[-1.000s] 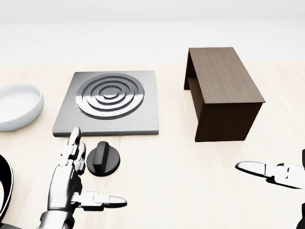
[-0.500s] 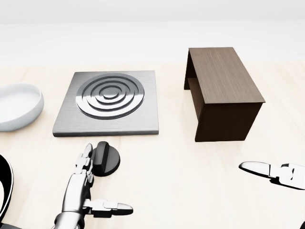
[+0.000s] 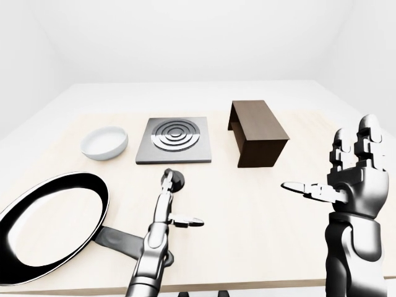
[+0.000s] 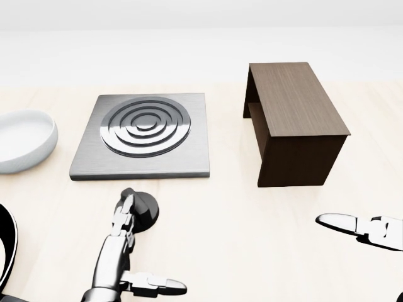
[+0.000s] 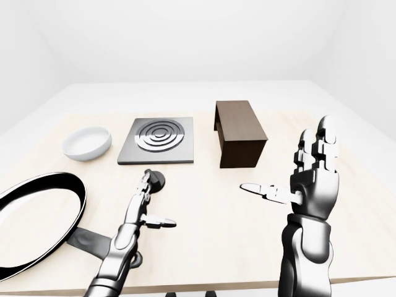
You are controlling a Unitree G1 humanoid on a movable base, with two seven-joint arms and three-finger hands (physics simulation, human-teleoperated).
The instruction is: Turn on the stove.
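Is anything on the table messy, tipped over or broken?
Nothing stands out. The stove plate, white bowl, frying pan and brown stand all sit flat and whole; nothing is spilled.

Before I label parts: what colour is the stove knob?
Black knob, clearest in the head view.

Head view looks steeply down, close over the stove plate (image 4: pixel 143 135) and dark wooden stand (image 4: pixel 295 123). The eye views sit farther out, taking in the whole table (image 3: pixel 247 216), sharing both things, slightly offset sideways.
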